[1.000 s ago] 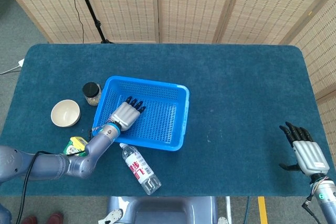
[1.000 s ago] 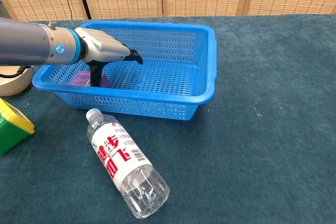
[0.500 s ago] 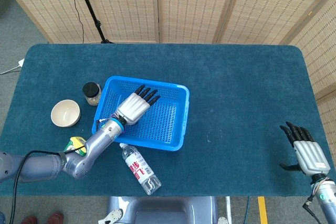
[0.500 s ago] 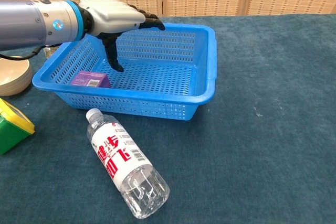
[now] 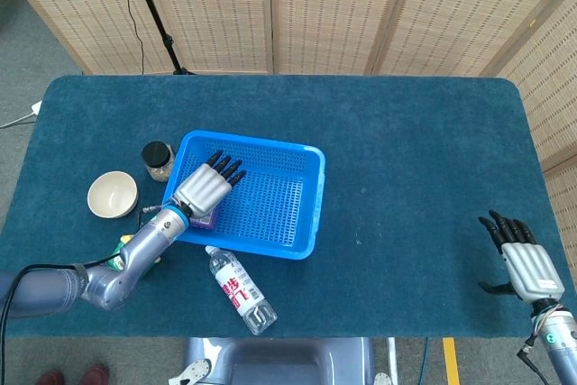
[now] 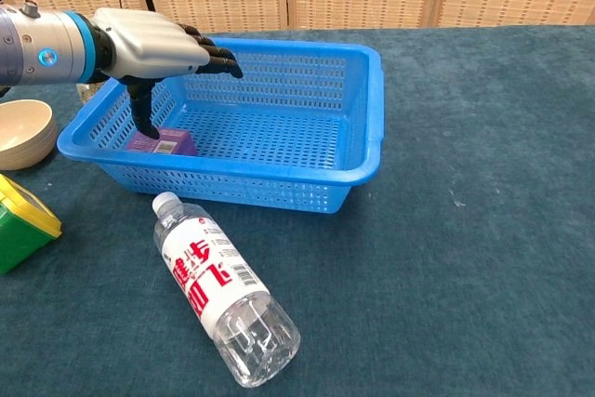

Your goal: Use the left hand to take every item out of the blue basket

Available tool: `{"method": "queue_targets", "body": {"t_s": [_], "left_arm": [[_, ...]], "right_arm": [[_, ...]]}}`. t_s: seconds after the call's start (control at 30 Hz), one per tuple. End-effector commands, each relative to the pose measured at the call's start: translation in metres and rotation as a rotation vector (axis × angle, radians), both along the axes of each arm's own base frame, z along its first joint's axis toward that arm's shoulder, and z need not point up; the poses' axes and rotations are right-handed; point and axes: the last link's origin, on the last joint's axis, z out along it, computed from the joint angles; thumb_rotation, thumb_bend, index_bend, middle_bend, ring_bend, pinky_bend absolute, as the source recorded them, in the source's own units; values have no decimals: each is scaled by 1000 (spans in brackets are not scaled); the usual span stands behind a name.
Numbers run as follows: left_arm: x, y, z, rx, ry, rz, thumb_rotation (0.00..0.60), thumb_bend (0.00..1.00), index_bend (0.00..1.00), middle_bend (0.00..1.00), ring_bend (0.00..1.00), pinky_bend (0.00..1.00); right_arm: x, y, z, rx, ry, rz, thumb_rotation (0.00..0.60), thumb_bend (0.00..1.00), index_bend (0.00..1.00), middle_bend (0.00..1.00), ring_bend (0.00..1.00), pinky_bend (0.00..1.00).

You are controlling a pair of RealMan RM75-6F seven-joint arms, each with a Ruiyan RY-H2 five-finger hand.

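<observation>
A blue basket stands left of the table's middle. A small purple box lies in its near left corner. My left hand hovers over that corner with fingers stretched flat and the thumb pointing down at the box; it holds nothing. My right hand rests open near the table's right front corner, seen only in the head view.
A clear water bottle lies on the table in front of the basket. A green and yellow container, a pale bowl and a dark-lidded jar stand left of the basket.
My left hand rose from the basket's near left corner, swung toward the basket's middle, then came back left and lower over the purple box. The right hand stayed still.
</observation>
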Motion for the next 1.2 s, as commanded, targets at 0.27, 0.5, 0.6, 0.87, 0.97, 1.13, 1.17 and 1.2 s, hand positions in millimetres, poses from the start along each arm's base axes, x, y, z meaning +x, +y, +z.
{"method": "queue_targets", "body": {"t_s": [0.27,0.5,0.6,0.87,0.97,1.13,1.17,1.2], "left_arm": [[-7,5,-20,-6,35,9,600,124,0,0,0,0],[14,10,-35,0,-11,-13,600,125,0,0,0,0],[31,13,-40,13,-64,-38,600,124,0,0,0,0],[69,18,-34,52,-208,-88,600,125,0,0,0,1],[68,15,-21,46,-228,-77,600,124,0,0,0,12],[47,2,-2,-9,-187,-12,600,125,0,0,0,14],[43,-1,-1,-23,-178,3,600,125,0,0,0,14],[39,-5,0,-39,-168,19,600,125,0,0,0,14]], "right_arm": [[-2,-2,1,-4,0,-10,600,0,0,0,0,0],[-3,-3,2,-11,-3,-14,600,0,0,0,0,0],[-3,-4,3,-12,-4,-15,600,0,0,0,0,0],[-4,-3,3,-12,-6,-15,600,0,0,0,0,0],[-3,-3,3,-12,-6,-12,600,0,0,0,0,0],[-1,-2,3,-9,-7,-5,600,0,0,0,0,0],[-1,-2,3,-8,-7,-4,600,0,0,0,0,0],[-1,-2,3,-8,-7,-3,600,0,0,0,0,0]]}}
